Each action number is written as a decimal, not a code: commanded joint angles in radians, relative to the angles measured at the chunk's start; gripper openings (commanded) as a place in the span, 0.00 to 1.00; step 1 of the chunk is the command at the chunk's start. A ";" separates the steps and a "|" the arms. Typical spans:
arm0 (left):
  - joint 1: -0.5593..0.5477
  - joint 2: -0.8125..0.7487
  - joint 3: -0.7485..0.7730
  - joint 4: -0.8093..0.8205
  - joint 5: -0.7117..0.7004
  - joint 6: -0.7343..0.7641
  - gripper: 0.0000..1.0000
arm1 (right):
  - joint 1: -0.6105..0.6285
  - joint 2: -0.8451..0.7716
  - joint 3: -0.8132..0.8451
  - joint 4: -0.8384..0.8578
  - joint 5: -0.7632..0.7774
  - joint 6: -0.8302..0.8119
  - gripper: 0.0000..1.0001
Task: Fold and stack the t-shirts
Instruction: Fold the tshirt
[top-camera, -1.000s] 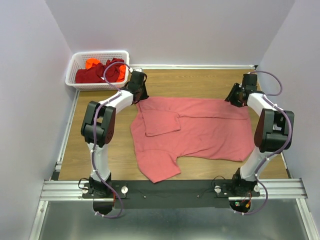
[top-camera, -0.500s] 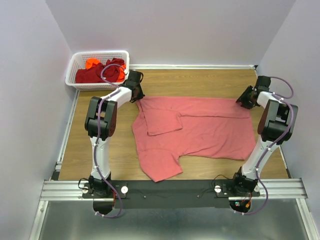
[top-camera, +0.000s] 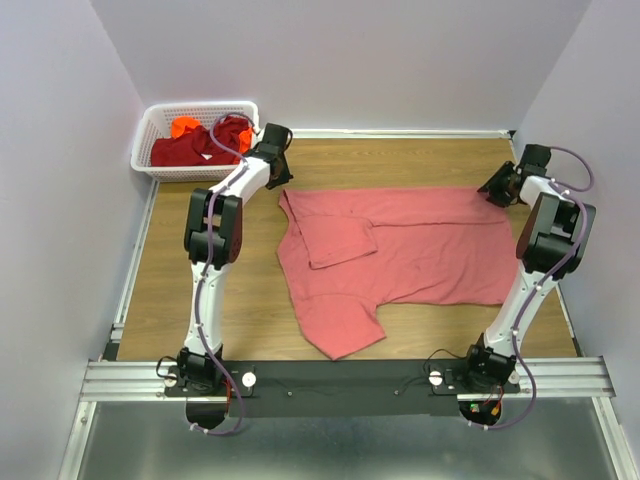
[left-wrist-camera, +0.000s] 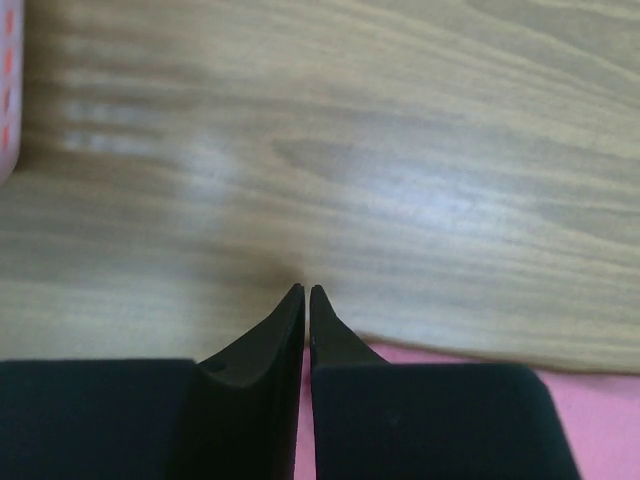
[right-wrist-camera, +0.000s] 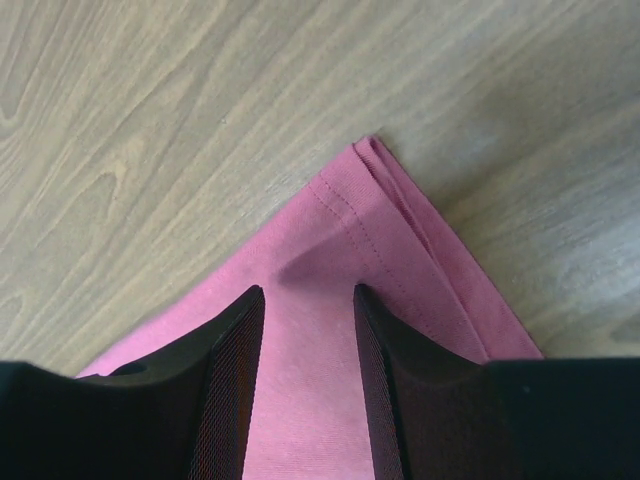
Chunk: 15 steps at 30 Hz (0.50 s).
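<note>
The pink t-shirt (top-camera: 400, 250) lies spread out on the table (top-camera: 400, 160).
The left pincer (left-wrist-camera: 306, 292) is shut just beside its far left corner. The right pincer (right-wrist-camera: 307, 290) hangs open over the far right corner, holding nothing.

One camera looks down from behind; wrist cameras peer close at shirt (top-camera: 400, 250) edges.

White lattice basket (top-camera: 200, 106) at wooden table's (top-camera: 400, 165) far-left corner.
</note>
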 joint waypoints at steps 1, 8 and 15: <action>0.010 0.071 0.116 -0.085 -0.023 0.035 0.12 | -0.012 0.094 0.036 -0.049 -0.023 -0.028 0.50; 0.011 -0.073 0.096 -0.094 -0.013 0.034 0.27 | 0.005 -0.085 0.041 -0.061 -0.063 -0.075 0.62; -0.025 -0.430 -0.266 -0.060 -0.033 0.049 0.48 | 0.089 -0.387 -0.171 -0.173 0.101 -0.114 0.77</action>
